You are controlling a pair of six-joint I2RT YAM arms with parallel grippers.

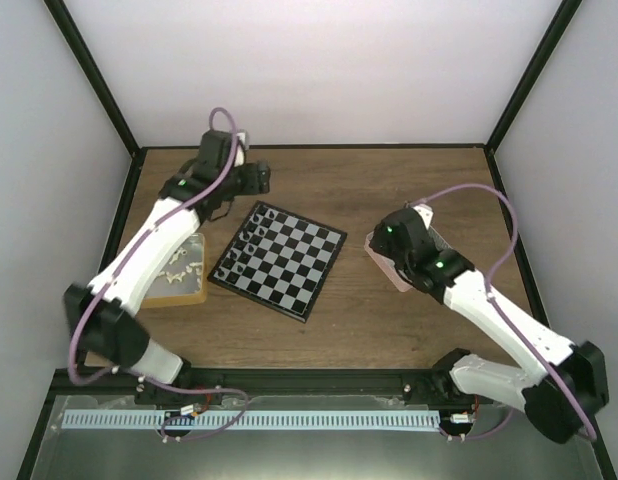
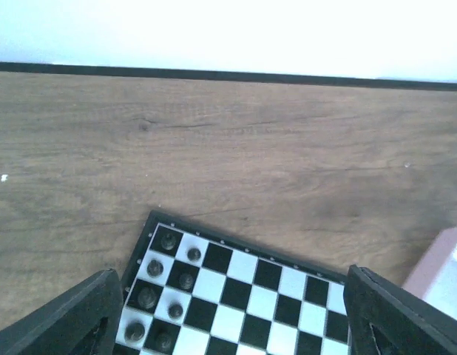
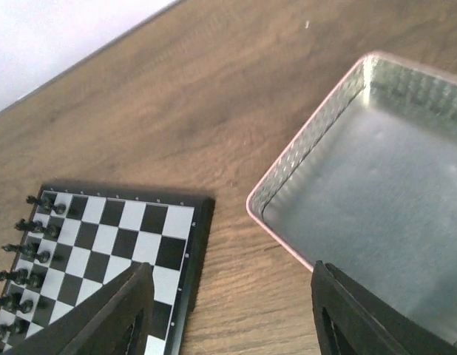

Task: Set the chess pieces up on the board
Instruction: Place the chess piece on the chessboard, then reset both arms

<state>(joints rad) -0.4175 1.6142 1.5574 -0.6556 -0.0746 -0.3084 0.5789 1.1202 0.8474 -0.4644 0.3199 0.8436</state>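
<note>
Nearest, at the table's (image 1: 389, 190) front edge: both arm bases, side by side, each reaching out to one flank of the board (image 1: 279, 258).

Just beyond, on the left, close beside the board's left corner: the tan tray (image 1: 179, 297), holding a loose jumble of cream-white pieces (image 1: 184, 262). Kept there as stock, within the left arm's reach. None on the squares, as far as can be seen.

In the centre: the board, flat on the wood and turned on a diagonal. Along its far-left side, black pieces (image 2: 166, 285) standing upright in two ranks, one to a square. Opposite ranks bare, presumably reserved for the white set.

On the right: the pink tray (image 3: 302, 163), near the board but apart from it, metal floor bare in the part visible; likely the black set's source. Above the gap between tray and board, the right gripper (image 3: 232, 296), fingers spread wide with nothing between them.

Farthest: the left gripper (image 2: 232, 296), hanging over the board's far corner above the black ranks, fingers likewise wide apart and gripping nothing, free for a next pick.

By judgement, about half done. Remaining: white pieces from tan tray to the bare side. Tiny and heaped together, so calling for a fine pinch on one piece alone.
</note>
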